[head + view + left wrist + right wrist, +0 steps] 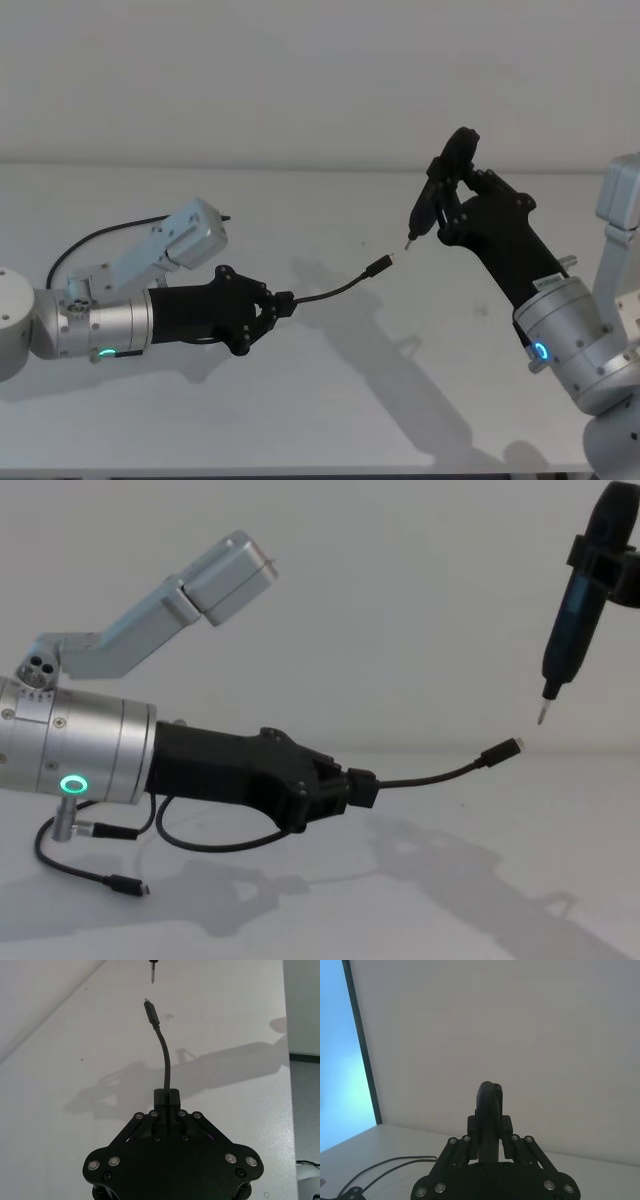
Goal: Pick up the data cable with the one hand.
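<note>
Long thin black data cable [330, 293] held off the white desk [330, 400], silvery-tipped plug [379, 265] pointing toward the right arm. Black two-fingered left gripper [283, 303] is clamped on the cable behind the plug. Black right gripper [447, 195], closed on a slim black pointed tool [424, 213], hangs just beyond the plug.
</note>
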Motion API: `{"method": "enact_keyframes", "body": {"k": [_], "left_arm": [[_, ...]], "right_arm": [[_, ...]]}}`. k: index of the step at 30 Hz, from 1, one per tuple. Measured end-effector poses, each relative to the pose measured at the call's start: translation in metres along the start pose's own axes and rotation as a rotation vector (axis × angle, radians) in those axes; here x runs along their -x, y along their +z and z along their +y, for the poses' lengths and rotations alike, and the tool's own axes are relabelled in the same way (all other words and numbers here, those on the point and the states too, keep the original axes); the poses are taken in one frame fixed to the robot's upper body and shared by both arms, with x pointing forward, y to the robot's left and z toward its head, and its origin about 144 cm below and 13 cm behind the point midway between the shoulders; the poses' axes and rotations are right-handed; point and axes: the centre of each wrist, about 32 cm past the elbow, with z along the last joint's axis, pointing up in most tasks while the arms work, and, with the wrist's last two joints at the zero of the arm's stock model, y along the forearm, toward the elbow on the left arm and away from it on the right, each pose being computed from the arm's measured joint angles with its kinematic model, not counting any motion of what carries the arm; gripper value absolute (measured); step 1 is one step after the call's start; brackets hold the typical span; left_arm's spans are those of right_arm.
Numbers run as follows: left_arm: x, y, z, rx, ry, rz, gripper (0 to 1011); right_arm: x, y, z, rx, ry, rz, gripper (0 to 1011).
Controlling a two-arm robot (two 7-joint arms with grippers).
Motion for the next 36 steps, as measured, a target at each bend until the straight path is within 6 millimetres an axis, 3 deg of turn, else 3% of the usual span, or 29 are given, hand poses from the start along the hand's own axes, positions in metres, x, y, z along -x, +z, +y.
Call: {"method": "enact_keyframes", "body": {"k": [36], "left_arm": [[0.0004,0.0019,0.0018,0.015,-0.004,-0.010,40]], "right_arm": [[-0.0017,-0.0066,0.0103,0.023,0.019,0.056,274]]}}
